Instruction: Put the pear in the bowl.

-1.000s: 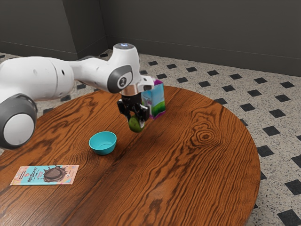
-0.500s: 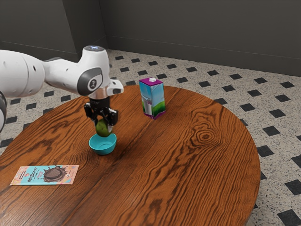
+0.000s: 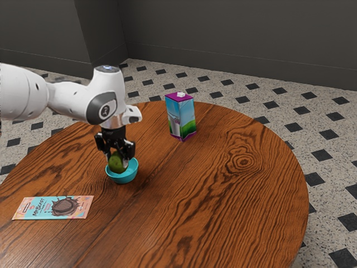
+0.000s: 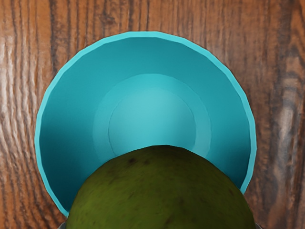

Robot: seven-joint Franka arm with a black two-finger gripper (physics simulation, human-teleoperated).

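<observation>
Swinging slightly toward the exterior view's left and sinking, the robot arm is bringing its load lower than it was half a second ago. Beneath it the bench is staying put, and so are the carton, standing upright well apart, and the chocolate bar, lying flat nearer the camera. The end effector is pinching the pear from two sides, its fingers pointing down. Under them the bowl is sitting upright, not having shifted.

The pear is hanging at the bowl's mouth, toward one side of it; whether it is touching the wall is impossible to tell. It is looking firm and fairly light, probably too stiff to be giving much under the pads, yet its smooth, rounded skin could be slipping or rolling if the squeeze is landing off-centre. Its flesh could be bruising under a hard one. Opposite flanks of the wide belly are offering the best hold, the narrow end tending to let it pivot. Centring, lowering softly and releasing close to the bowl's floor are seeming wisest, a drop risking a bounce.
</observation>
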